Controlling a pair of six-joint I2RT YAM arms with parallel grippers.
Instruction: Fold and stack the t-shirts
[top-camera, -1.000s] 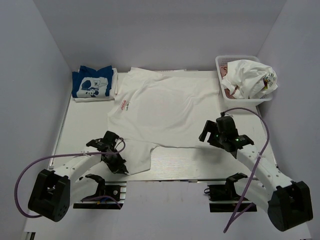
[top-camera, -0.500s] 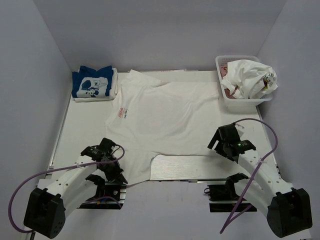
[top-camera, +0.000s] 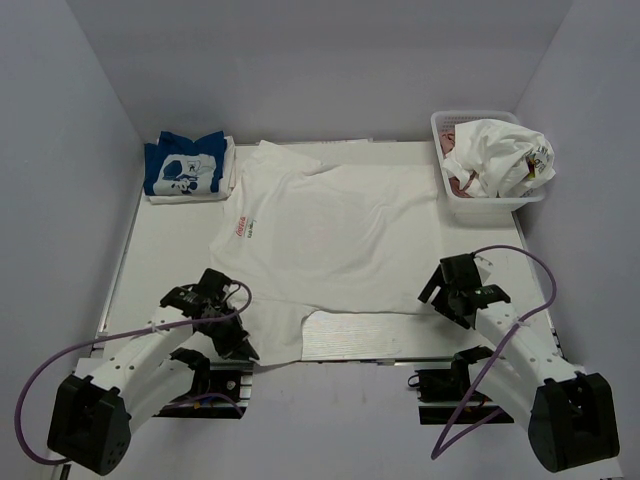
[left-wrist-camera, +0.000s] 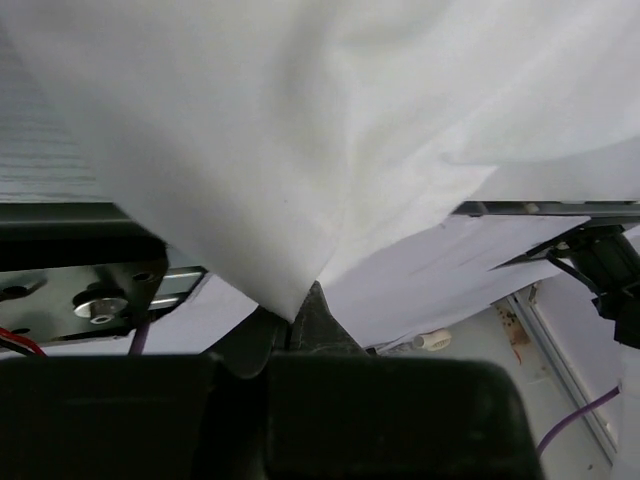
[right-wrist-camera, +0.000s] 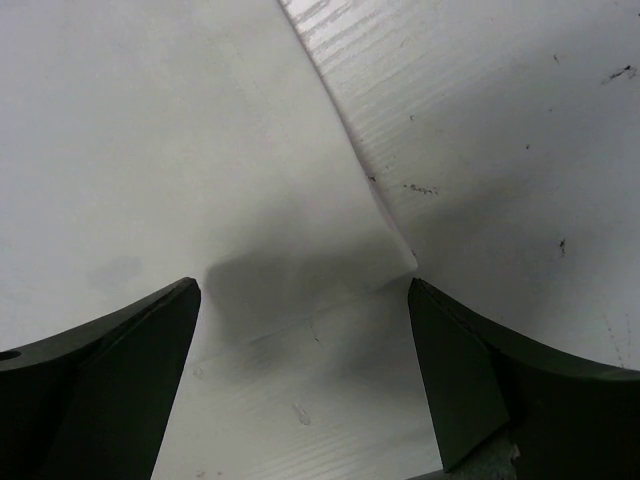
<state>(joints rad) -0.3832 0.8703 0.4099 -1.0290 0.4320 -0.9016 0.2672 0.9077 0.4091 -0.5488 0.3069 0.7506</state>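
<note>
A white t-shirt (top-camera: 330, 230) with a small red print lies spread flat on the table, its near left corner hanging over the front edge. My left gripper (top-camera: 238, 342) is shut on that corner; in the left wrist view the cloth (left-wrist-camera: 300, 150) is pinched between the closed fingers (left-wrist-camera: 318, 318). My right gripper (top-camera: 440, 297) is open just above the shirt's near right corner (right-wrist-camera: 330, 220), with the corner lying between its fingers (right-wrist-camera: 115, 375). A folded blue t-shirt (top-camera: 183, 170) with a white graphic tops a small stack at the back left.
A white lattice basket (top-camera: 446, 185) at the back right holds a crumpled white t-shirt (top-camera: 500, 150) and a bit of pink cloth (top-camera: 450, 142). The table's front edge and the arm mounts (top-camera: 210, 380) lie just below the left gripper.
The white shirt has been drawn towards the front edge and lies flatter. My left gripper moved nearer with its corner. My right gripper moved nearer and to the right.
</note>
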